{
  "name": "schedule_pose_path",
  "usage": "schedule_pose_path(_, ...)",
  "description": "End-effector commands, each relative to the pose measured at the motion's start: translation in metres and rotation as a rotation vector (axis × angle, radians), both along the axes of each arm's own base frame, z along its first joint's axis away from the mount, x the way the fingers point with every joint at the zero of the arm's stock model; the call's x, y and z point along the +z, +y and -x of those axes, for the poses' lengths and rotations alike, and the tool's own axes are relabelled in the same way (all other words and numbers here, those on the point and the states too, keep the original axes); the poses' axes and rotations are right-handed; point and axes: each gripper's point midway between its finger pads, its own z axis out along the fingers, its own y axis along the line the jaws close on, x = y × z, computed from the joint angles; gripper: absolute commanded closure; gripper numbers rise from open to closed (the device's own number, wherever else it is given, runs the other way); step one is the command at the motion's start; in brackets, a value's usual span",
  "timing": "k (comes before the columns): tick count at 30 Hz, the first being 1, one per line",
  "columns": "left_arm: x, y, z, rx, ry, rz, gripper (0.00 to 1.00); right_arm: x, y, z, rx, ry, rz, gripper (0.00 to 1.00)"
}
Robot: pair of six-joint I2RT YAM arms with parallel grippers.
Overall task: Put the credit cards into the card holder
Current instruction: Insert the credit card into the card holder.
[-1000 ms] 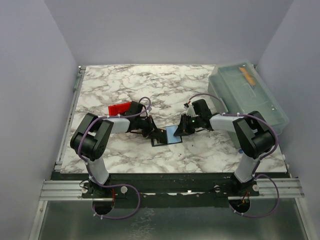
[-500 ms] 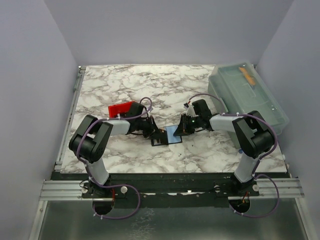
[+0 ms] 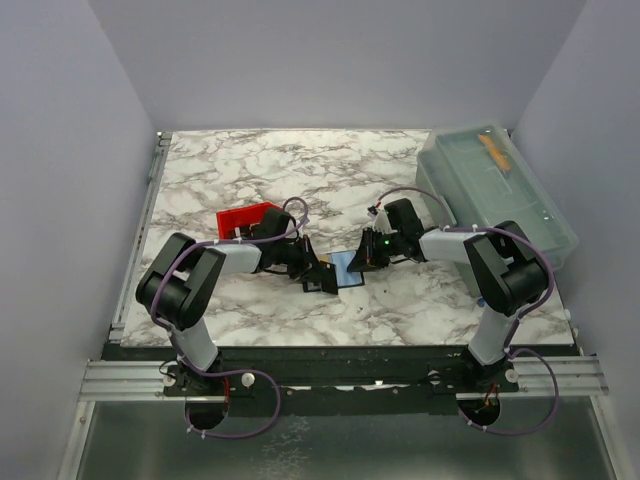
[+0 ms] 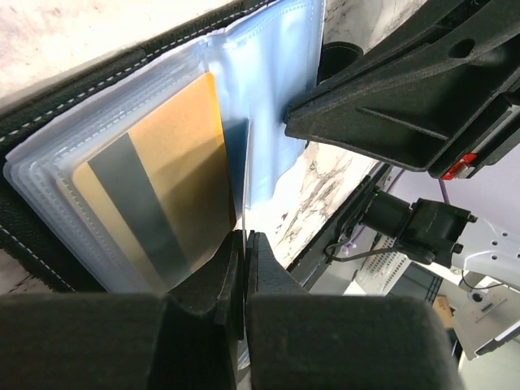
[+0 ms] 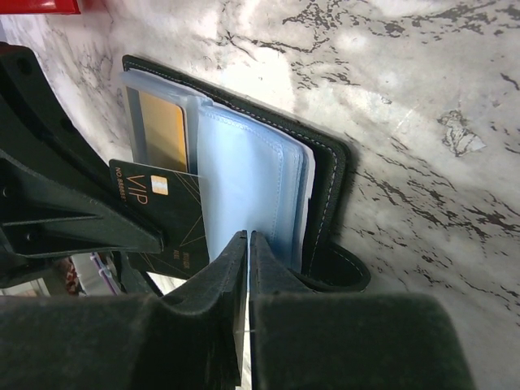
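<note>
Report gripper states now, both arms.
left gripper: closed, pinching the black VIP card.
right gripper: closed on a pale blue sleeve of the card holder.

The top camera looks down from behind me; my wrist cameras sit close, facing each other across the holder (image 5: 337,195) all three share.

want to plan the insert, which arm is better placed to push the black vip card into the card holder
Left. The left jaws are shut on the black vip card, its edge already at the card holder. The right jaws pinch a clear sleeve, likely holding it open.
</note>
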Motion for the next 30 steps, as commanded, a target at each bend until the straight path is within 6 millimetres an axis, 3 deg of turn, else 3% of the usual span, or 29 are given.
schedule_pose_path(1,-0.001,-0.003,-0.01,-0.004,-0.059,-0.01,1.0,-0.032,-0.016,0.009,-0.017,0.044,0.087,0.92)
schedule_pose_path(7,-0.005,-0.011,-0.025,0.01,-0.056,0.012,1.0,-0.037,-0.018,0.013,-0.018,0.056,0.092,0.93)
schedule_pose_path(13,-0.004,-0.006,-0.04,0.057,-0.076,0.002,1.0,-0.04,-0.019,0.016,-0.02,0.062,0.094,0.93)
schedule_pose_path(30,-0.014,0.0,-0.043,0.085,-0.112,-0.011,1.0,-0.041,-0.019,0.019,-0.019,0.071,0.086,0.94)
